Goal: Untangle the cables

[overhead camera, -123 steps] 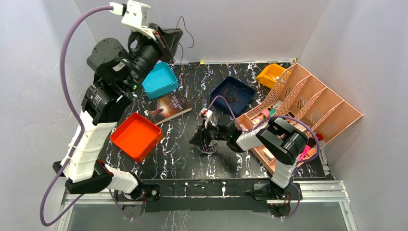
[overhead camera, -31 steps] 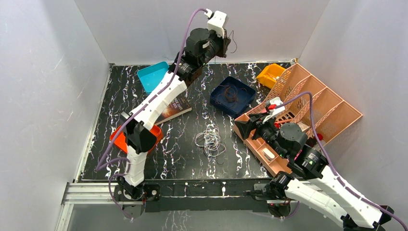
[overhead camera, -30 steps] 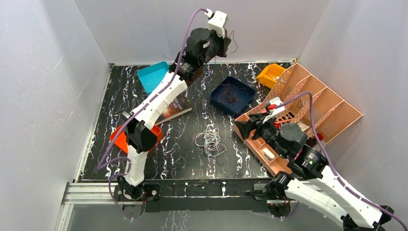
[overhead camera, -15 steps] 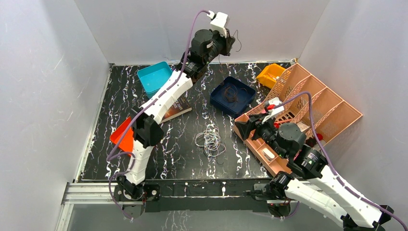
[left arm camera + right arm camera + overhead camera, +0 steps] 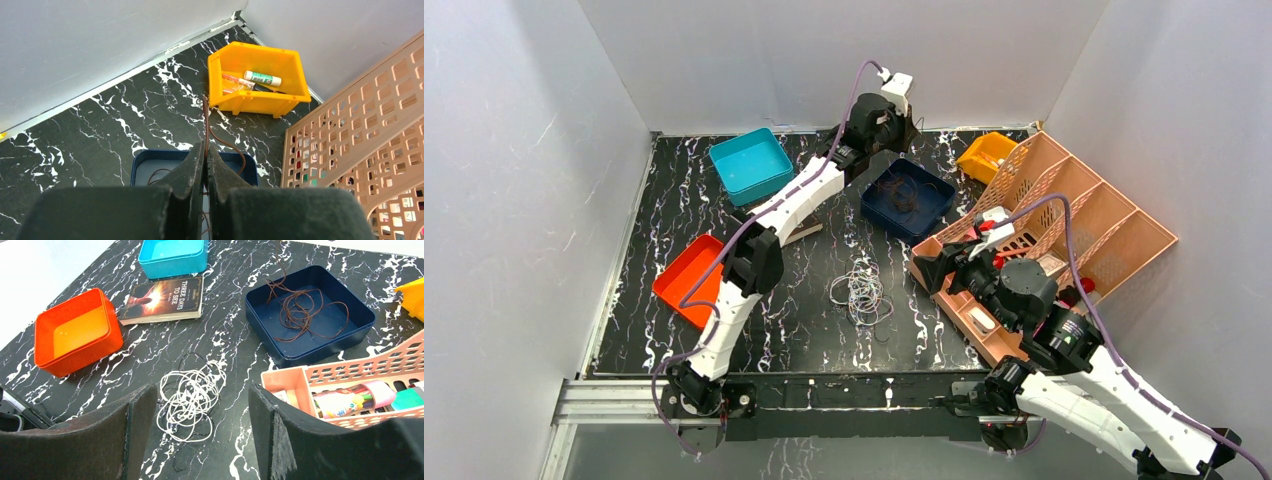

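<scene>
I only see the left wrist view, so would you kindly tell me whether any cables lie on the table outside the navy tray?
Observer: Yes, a whitish and black tangle lies on the table, on the arms' side of the navy tray.
Operator: Thank you; is the right hand gripping it?
Observer: No, the right hand is open and empty, raised beside the peach organizer, apart from the tangle.
</scene>
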